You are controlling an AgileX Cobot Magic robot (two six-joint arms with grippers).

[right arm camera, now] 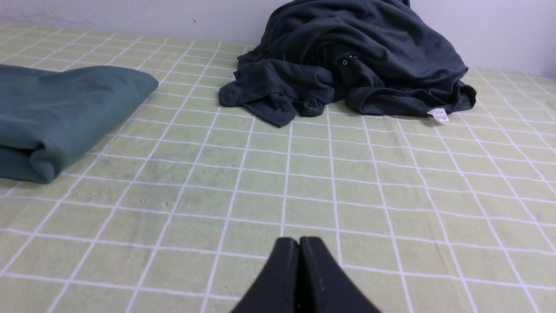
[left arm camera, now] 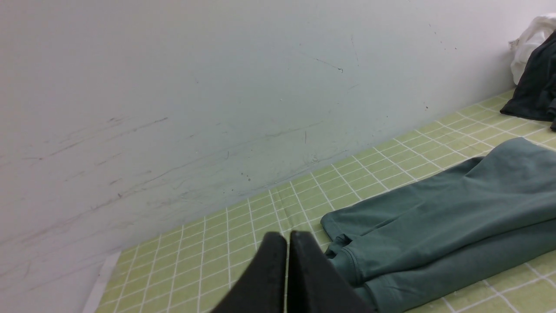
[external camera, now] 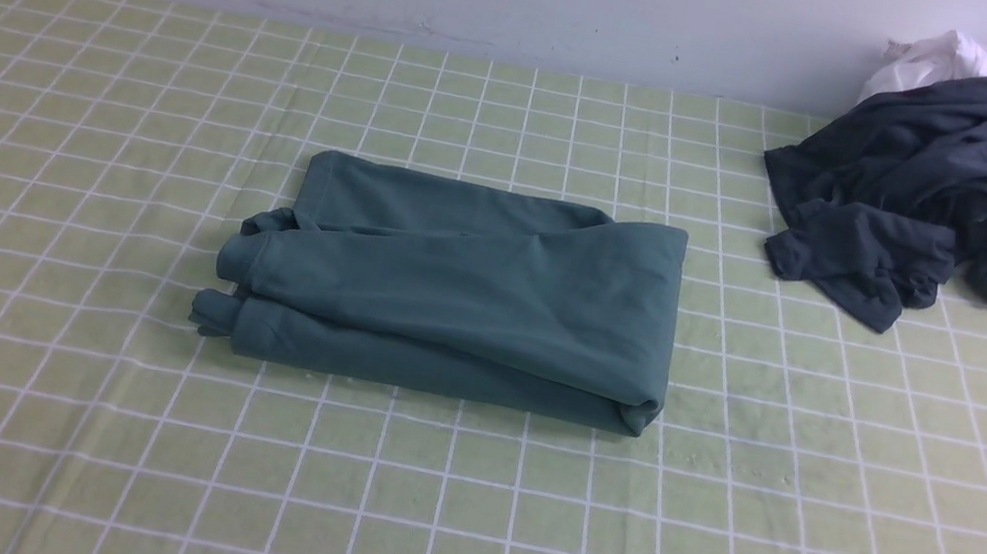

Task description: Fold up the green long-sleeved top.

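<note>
Two sets of fingers: left [left arm camera: 287,237] and right [right arm camera: 299,243], both closed, holding nothing.
Green top [external camera: 472,283]: one, folded into a rough bundle on the desk [external camera: 429,530], beyond and between the fingers.
Handling: likely light, soft, floppy; pinch both ends of the near edge.
Dark garment pile [right arm camera: 356,48]: one, beyond the right fingers.

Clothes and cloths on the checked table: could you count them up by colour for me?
Green: 1, the folded top
Dark: 1 visible heap; I can't tell how many pieces
White: 1, the bundle behind it
Total: 3, counting the heap as one
</note>
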